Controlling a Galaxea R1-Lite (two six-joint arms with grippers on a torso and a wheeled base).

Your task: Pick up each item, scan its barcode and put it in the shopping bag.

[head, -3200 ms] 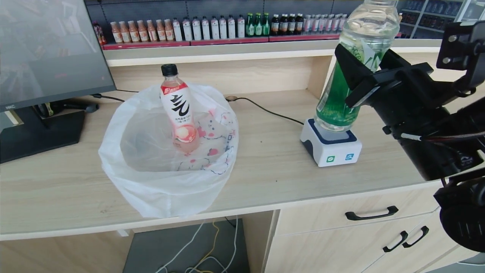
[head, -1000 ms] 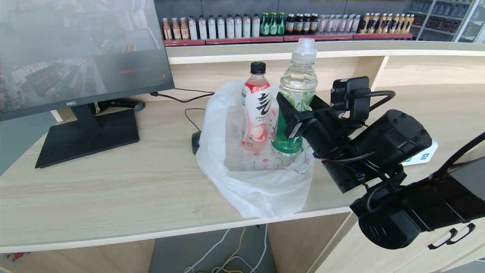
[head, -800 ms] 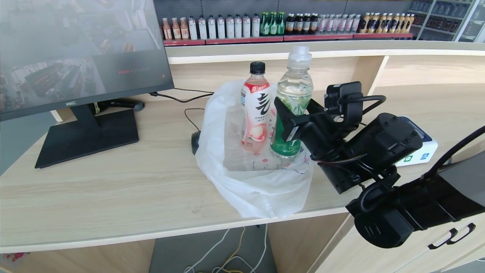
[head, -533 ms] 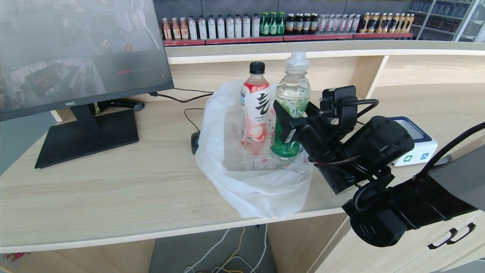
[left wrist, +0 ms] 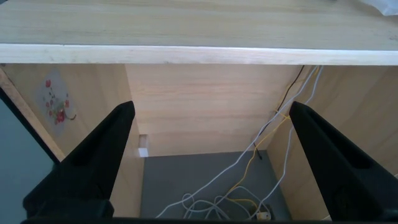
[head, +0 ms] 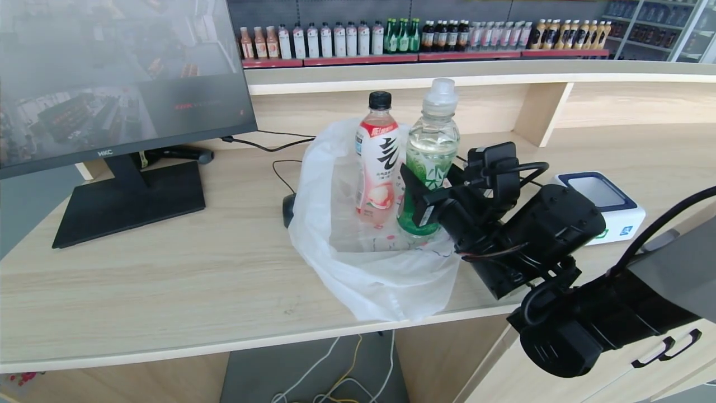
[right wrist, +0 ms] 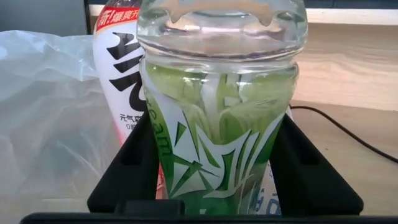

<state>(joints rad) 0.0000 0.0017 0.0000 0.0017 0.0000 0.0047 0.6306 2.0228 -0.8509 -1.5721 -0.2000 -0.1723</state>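
Note:
A green-labelled bottle point(head: 429, 162) with a clear cap stands upright inside the white shopping bag point(head: 363, 263), its base low in the bag. My right gripper point(head: 433, 189) is shut on its lower body. Close beside it in the bag stands a pink bottle point(head: 379, 162) with a black cap. In the right wrist view the green bottle point(right wrist: 217, 124) sits between my right gripper point(right wrist: 217, 171) fingers, with the pink bottle point(right wrist: 121, 93) and the bag point(right wrist: 50, 118) behind. My left gripper point(left wrist: 211, 162) is open below the counter's front edge point(left wrist: 186, 55), holding nothing.
A white barcode scanner point(head: 601, 207) stands on the counter right of the bag. A monitor point(head: 117, 84) on a black stand fills the left, with a cable and a small black object point(head: 288, 210) by the bag. Loose wires point(left wrist: 249, 186) hang under the counter.
The camera has turned. My right gripper carried the green bottle from above the scanner to the bag and has lowered it beside the pink bottle over the last second.

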